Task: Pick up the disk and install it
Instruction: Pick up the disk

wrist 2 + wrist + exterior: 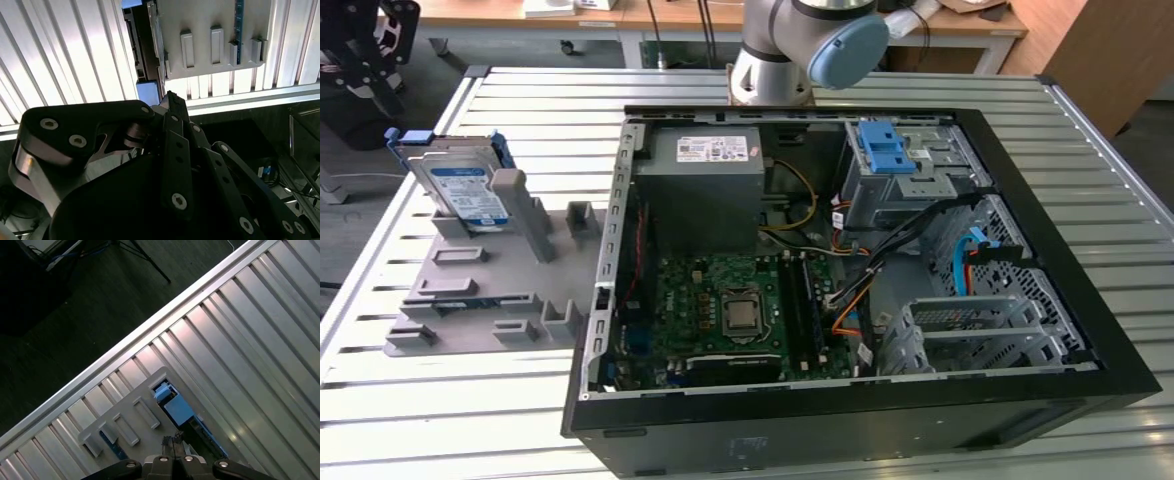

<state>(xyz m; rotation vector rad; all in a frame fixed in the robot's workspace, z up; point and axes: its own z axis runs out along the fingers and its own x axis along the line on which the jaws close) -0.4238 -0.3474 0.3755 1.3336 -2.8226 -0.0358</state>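
**DISK IN FIXTURE SLOT, GRIPPER ABOVE PLATE**

**Position.** In the exterior view the disk (460,185) stands on edge, leaning, in a slot of the grey fixture plate (480,300). It sits at the exterior view's left, apart from the open computer case (854,400). In the first wrist view the gripper (171,441) looks down on the plate. Its fingertips are drawn together with nothing between them. The disk appears edge-on just beside them, its blue carrier frame (172,407) showing. The height of the gripper above the disk cannot be told.

**Markings.** The disk face carries a white-and-blue label (470,198); its print is too small to read. Further right, the power-supply box (716,185) in the case carries a white sticker (714,150), likewise unreadable.

**Clearances.** The plate lies near the left edge of the slatted metal table (454,420). In the first wrist view that edge runs diagonally, with dark floor (75,315) beyond. Bare slats lie in front of the plate. The plate's right side lies just beside the case wall. Inside the case, cables (907,240) cross between the motherboard (734,310) and the drive cage (921,180), which carries a blue latch (887,150).
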